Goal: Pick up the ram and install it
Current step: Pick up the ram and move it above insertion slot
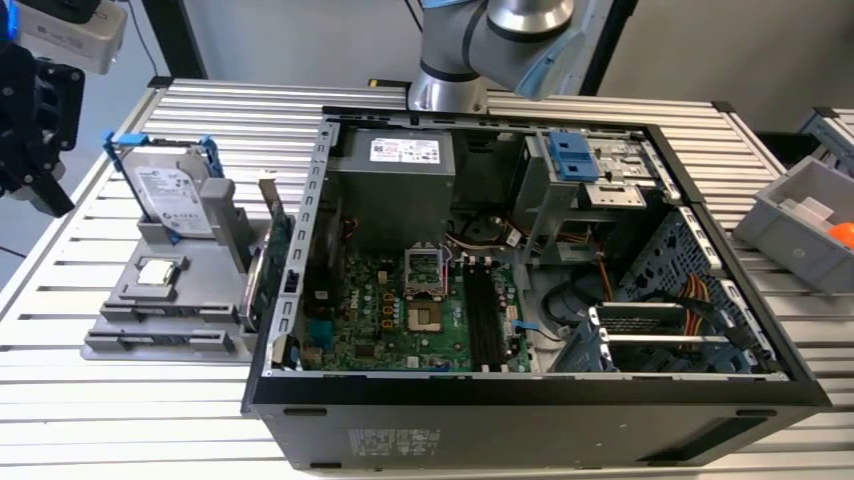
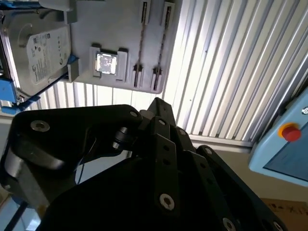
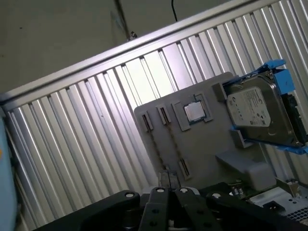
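Two thin dark sticks, the ram (image 2: pixel 140 43) (image 3: pixel 156 149), stand on edge side by side in slots of a grey fixture (image 1: pixel 120 300). The same fixture carries a hard drive (image 1: pixel 174 190) in a blue frame and a small square chip (image 1: pixel 158 270). My black gripper (image 1: pixel 56 205) hangs above the table at the exterior view's far left, apart from the fixture. In both wrist views its fingers (image 3: pixel 168 179) (image 2: pixel 158 102) meet, shut with nothing between them, pointing down toward the ram's end of the fixture.
An open computer case (image 1: pixel 534 390) lies in the middle of the slatted table, with the motherboard (image 1: pixel 400 310) and its long black slots (image 1: pixel 483 315) exposed. A green expansion card (image 1: pixel 274 250) stands between fixture and case. A grey bin (image 1: pixel 801 225) sits at the exterior view's right.
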`<state>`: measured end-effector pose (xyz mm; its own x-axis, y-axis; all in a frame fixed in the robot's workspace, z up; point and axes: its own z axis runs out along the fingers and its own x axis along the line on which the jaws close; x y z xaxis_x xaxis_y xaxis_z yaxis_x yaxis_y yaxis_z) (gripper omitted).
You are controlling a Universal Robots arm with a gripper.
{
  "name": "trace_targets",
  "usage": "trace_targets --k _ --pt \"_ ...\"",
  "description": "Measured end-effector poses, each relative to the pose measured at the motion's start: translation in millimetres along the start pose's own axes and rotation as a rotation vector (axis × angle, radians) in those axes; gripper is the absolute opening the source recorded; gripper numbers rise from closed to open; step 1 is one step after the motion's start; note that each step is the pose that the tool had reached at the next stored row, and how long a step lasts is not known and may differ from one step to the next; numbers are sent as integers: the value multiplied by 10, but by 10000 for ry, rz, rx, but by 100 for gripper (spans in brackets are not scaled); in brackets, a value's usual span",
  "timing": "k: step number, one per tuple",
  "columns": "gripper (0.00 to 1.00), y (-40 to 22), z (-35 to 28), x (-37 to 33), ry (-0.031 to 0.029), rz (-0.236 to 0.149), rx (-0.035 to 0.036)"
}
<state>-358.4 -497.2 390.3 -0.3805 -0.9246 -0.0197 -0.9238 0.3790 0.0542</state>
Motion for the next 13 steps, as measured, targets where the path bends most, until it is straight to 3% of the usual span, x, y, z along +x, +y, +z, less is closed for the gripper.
trace_targets --k 7,13 --pt "0 -1 1 0 -236 -864 105" --pt "0 -1 0 1 -395 -1620 405"
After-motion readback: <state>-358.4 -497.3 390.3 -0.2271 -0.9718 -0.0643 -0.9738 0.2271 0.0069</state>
